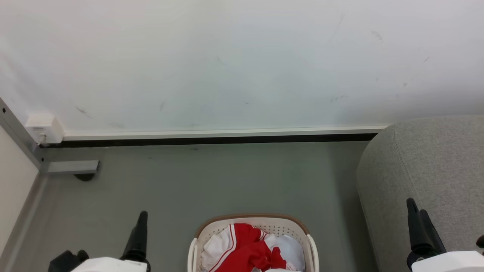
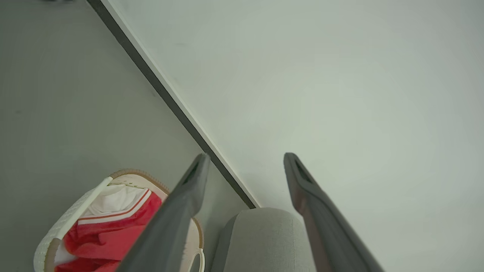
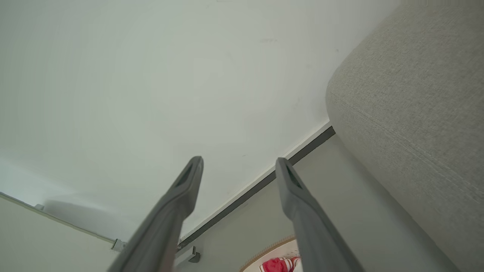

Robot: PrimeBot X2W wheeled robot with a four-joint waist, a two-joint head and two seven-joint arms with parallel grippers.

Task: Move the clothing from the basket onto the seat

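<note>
Red-and-white clothing lies heaped in the white laundry basket on the grey floor, just left of the grey sofa. Left gripper and right gripper hang clear of the basket, one to each side, fingers spread wide, each holding nothing.

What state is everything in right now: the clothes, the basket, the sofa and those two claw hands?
clothing, crumpled in a heap inside the basket, not gripped.
basket, upright on the floor, holding the clothing.
seat, no clothing on the part that shows.
left gripper, open, holding nothing.
right gripper, open, holding nothing.
</note>
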